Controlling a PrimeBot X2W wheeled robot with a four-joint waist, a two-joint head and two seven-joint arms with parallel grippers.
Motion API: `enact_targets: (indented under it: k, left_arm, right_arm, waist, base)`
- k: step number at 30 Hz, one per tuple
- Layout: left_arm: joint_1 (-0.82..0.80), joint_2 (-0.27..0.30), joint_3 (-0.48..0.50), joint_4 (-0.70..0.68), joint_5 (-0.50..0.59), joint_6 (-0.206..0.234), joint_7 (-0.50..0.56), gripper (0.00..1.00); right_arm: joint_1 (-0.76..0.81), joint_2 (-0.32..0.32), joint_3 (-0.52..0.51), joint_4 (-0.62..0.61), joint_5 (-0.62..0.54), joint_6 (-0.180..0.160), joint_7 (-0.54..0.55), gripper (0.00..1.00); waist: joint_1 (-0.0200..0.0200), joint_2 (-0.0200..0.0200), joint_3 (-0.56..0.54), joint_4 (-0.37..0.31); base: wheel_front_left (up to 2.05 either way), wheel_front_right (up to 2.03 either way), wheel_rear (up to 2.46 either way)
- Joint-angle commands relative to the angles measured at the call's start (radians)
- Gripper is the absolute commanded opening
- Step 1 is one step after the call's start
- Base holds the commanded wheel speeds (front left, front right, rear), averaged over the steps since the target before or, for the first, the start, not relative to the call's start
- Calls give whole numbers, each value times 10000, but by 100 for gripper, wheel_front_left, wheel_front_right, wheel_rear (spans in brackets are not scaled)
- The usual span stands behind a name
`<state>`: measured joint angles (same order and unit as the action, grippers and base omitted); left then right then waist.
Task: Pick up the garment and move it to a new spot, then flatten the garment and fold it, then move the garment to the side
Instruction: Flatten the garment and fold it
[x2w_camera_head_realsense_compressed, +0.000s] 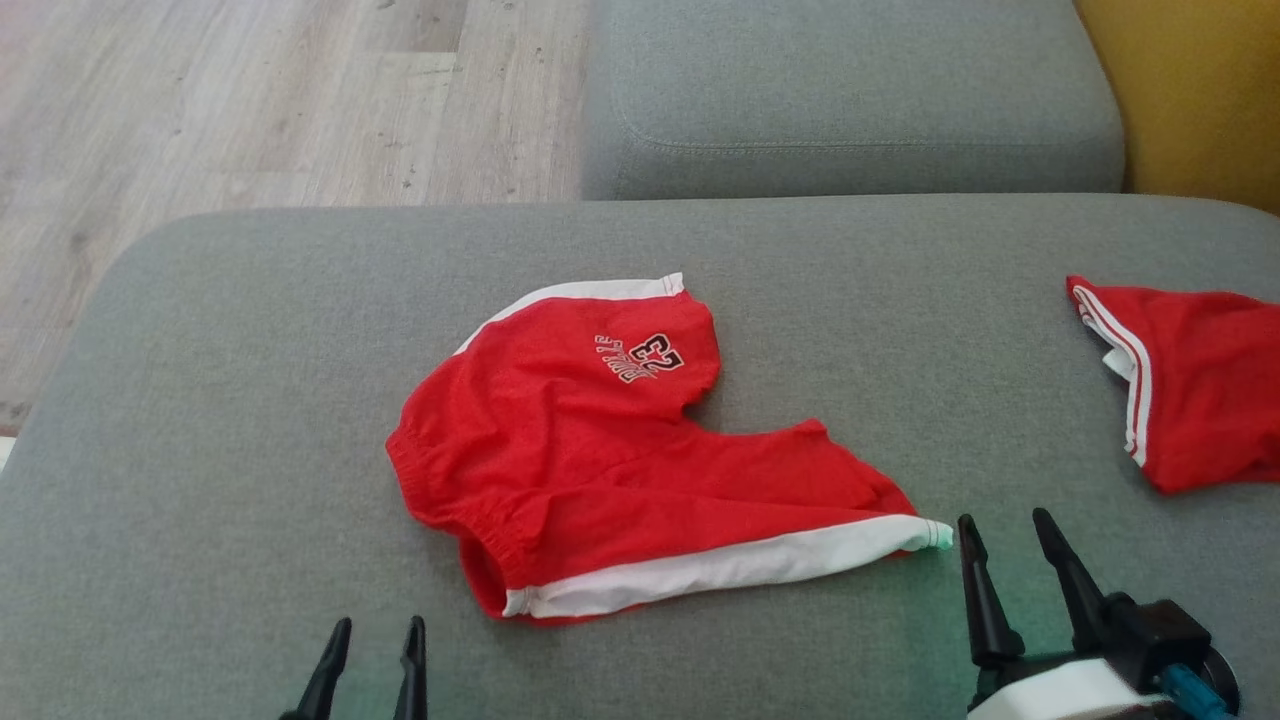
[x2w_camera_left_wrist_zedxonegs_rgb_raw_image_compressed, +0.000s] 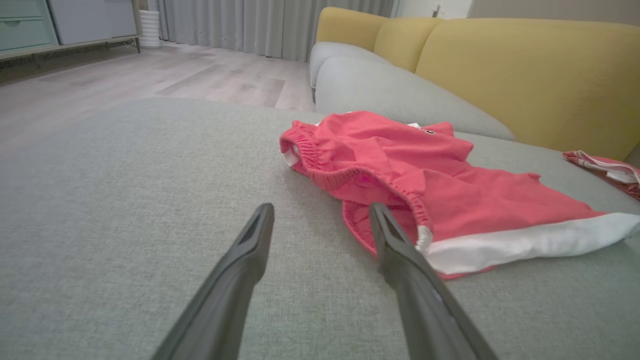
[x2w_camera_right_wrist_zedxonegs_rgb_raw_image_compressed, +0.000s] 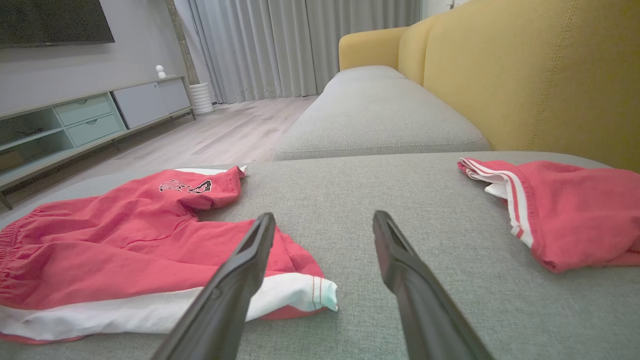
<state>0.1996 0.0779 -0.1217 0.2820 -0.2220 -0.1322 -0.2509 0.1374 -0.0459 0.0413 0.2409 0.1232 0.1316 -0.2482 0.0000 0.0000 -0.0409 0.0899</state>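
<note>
Head view: red shorts (x2w_camera_head_realsense_compressed: 600, 450) with white side stripes lie rumpled, roughly spread, mid grey sofa cushion (x2w_camera_head_realsense_compressed: 200, 420). Left hand (x2w_camera_head_realsense_compressed: 379, 625) at bottom edge, fingers spread, empty; the shorts' waistband corner sits just up and to its right, not touching. Right hand (x2w_camera_head_realsense_compressed: 1003, 520) lower right, fingers spread, empty, tips just beside the white end of the near leg hem, apart from it. Left wrist view: elastic waistband opening just past the finger on that view's right. Second red garment (x2w_camera_head_realsense_compressed: 1200, 385) with white stripes lies well apart at the cushion's right edge, beyond the right hand, by the yellow backrest (x2w_camera_head_realsense_compressed: 1190, 90).
</note>
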Motion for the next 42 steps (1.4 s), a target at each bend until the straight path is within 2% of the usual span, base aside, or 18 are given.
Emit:
enact_targets:
  k: [1,4,7,10,20,30,42]
  left_arm:
    - [-459,83,242,-257,-68,17,-109,100]
    - [-463,172,109,-362,-107,17,-109,100]
    - [-478,401,-411,-556,-232,16,-109,100]
    - [-585,654,-1148,-493,-590,16,199,100]
    - [-1393,1275,-2773,53,-1954,16,1072,100]
    - [-2516,1429,-3506,801,-2281,16,873,100]
    - [-3080,1439,-3966,1535,-2533,16,590,100]
  right_arm:
    - [-390,-46,264,-271,33,-9,-135,100]
    - [-465,-45,242,-404,61,-9,-135,100]
    - [-639,-246,202,-676,41,-9,-135,100]
    - [-763,-590,313,-418,59,-9,-94,100]
    - [-1908,-1304,1569,1350,322,-9,2206,100]
    - [-2472,-1310,1700,1828,505,-9,2130,100]
    - [-2878,-1329,2609,2138,1005,-9,2067,100]
  waist:
    - [0,0,1,-4]
    - [0,0,-2,-40]
    - [0,0,-15,-78]
    - [0,0,0,-116]
    - [0,0,525,-266]
    - [0,0,1100,-286]
    - [0,0,1330,-340]
  base:
    - [0,0,0]
    - [0,0,0]
    - [0,0,0]
    - [0,0,0]
    - [0,0,0]
    - [0,0,0]
    - [0,0,0]
